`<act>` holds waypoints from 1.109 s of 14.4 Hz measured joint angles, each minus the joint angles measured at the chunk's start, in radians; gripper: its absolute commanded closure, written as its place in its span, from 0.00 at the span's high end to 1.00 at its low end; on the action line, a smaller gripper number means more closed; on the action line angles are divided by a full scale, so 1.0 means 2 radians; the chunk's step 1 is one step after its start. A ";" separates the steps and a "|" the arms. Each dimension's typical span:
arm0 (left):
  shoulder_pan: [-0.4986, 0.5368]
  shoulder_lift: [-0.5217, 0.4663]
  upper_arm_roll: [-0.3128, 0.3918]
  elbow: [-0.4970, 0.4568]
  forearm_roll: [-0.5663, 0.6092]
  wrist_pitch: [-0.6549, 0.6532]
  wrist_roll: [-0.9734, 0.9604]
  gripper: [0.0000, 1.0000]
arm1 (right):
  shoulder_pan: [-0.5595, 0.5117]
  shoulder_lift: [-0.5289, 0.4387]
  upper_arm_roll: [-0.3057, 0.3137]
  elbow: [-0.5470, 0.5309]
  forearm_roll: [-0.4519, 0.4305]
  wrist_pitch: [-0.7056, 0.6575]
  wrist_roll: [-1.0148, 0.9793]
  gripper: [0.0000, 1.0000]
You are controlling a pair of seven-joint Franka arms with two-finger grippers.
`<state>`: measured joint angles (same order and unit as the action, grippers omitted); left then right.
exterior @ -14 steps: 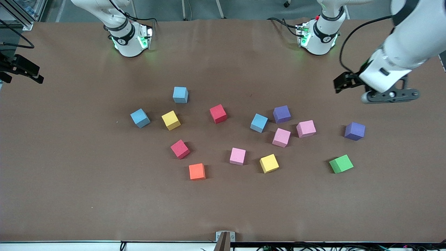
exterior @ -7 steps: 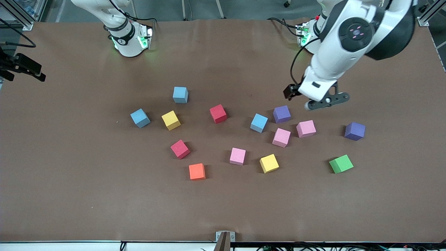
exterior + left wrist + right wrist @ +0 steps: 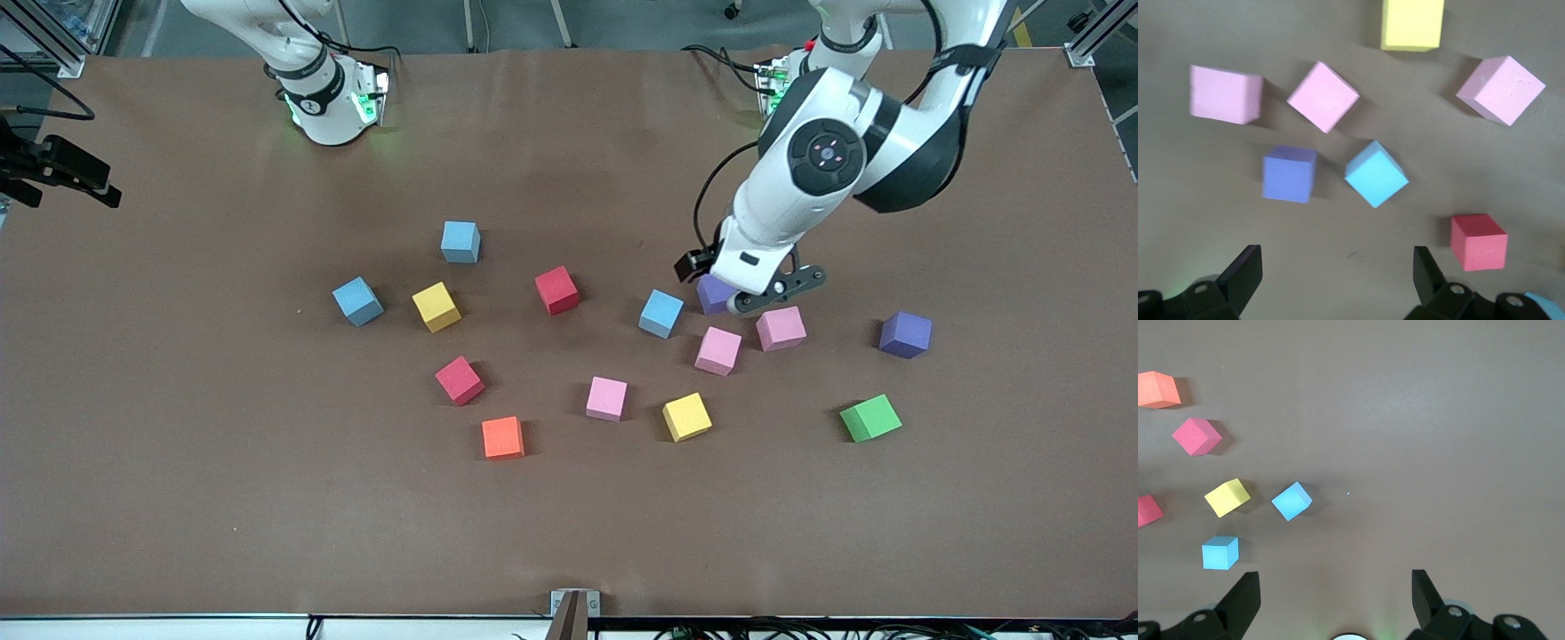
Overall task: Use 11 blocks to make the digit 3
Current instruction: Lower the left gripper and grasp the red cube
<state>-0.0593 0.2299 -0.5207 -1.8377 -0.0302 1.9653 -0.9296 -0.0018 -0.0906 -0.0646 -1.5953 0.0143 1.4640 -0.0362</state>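
Because the left arm reaches in over the cluster, its wrist covers part of one purple block [image 3: 709, 292], much of which still shows from the front camera; the left wrist view shows that block whole.

From the right arm's end of the tabletop, the blocks run as follows. First come a light blue block [image 3: 357, 300], a yellow block [image 3: 436, 307] beside it, and a second light blue block [image 3: 460, 241] nearer the bases. A red block [image 3: 460, 380] and an orange block [image 3: 502, 437] lie nearer the front edge. A second red block [image 3: 556, 290] sits mid-table. Then come a pink block [image 3: 606, 398], a third light blue block [image 3: 661, 313], a second yellow block [image 3: 686, 417], and two more pink blocks [image 3: 717, 350] [image 3: 781, 328]. A second purple block [image 3: 905, 334] and a green cube [image 3: 870, 418] lie apart toward the left arm's end.

In the left wrist view the second yellow block is cut off at the frame edge.

The left gripper [image 3: 1336, 263] is still high over the tabletop, fingers spread wide and holding nothing.

The right gripper [image 3: 1335, 587] waits high over the right arm's end of the tabletop, fingers likewise wide apart and empty.
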 measured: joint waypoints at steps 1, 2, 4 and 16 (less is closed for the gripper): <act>-0.013 0.012 0.000 0.000 0.000 0.019 -0.015 1.00 | 0.000 0.000 0.000 0.000 0.000 -0.002 0.000 1.00; -0.027 0.024 0.000 0.000 0.000 0.039 -0.029 1.00 | 0.000 0.000 0.000 0.000 0.000 -0.006 0.000 1.00; -0.062 0.050 -0.001 0.002 0.011 0.076 -0.061 1.00 | 0.001 0.000 0.001 0.000 0.001 -0.008 -0.001 1.00; -0.209 0.233 0.001 0.085 0.167 0.157 -0.246 1.00 | 0.001 0.000 0.001 -0.001 0.000 -0.007 -0.029 1.00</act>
<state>-0.4763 0.6968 -0.5193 -1.6668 0.3040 2.2792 -1.4219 0.0004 -0.0906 -0.0631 -1.5964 0.0153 1.4497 -0.0943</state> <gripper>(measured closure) 0.000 0.000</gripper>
